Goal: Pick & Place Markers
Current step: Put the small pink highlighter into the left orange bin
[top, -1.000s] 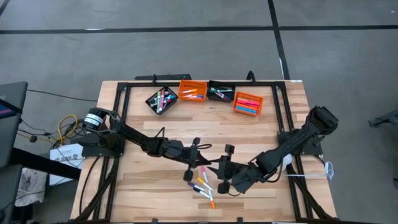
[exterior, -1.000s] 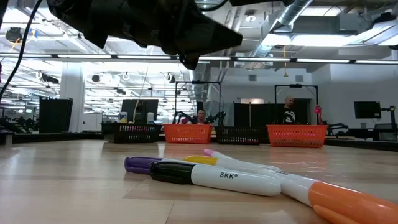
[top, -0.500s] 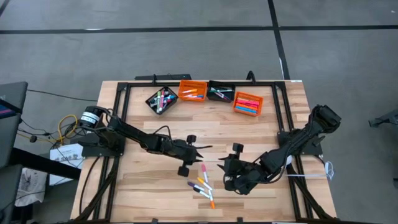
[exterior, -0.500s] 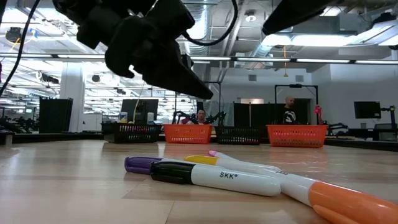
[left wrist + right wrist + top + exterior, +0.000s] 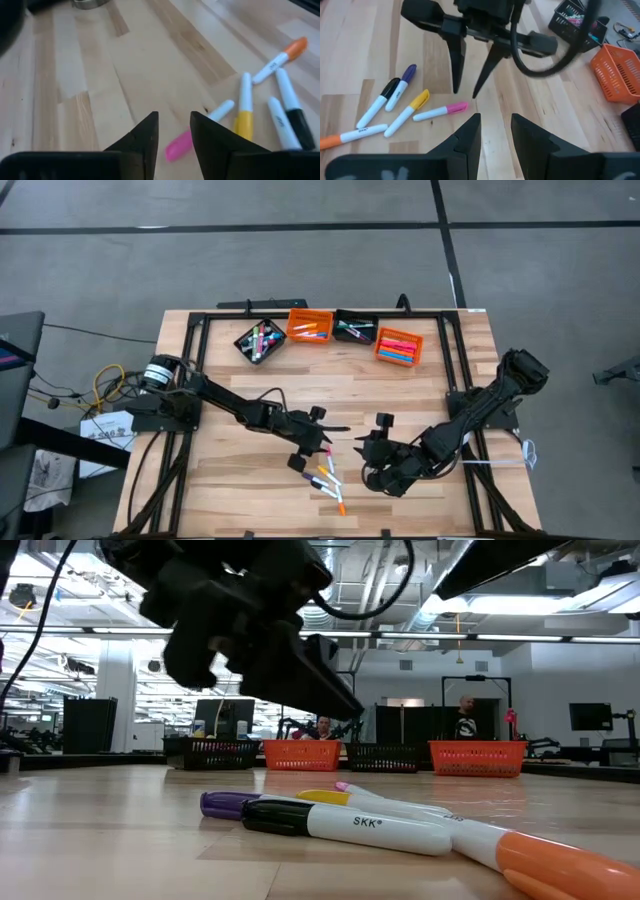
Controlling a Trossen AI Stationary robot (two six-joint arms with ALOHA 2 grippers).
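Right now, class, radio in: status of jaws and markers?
Left gripper open above pink marker. Right gripper open, empty, nearby. Five markers loose on table. Nothing blocking.

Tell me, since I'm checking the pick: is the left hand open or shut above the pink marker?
Open. The left hand shows two spread fingers with bare table between them, tips just above the pink marker, gripping nothing.

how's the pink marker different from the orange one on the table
The pink marker lies nearest the left pincer, at one edge of the loose group; the orange marker lies at the far edge. Their caps differ, pink against orange. Both have white barrels and lie flat on the table.
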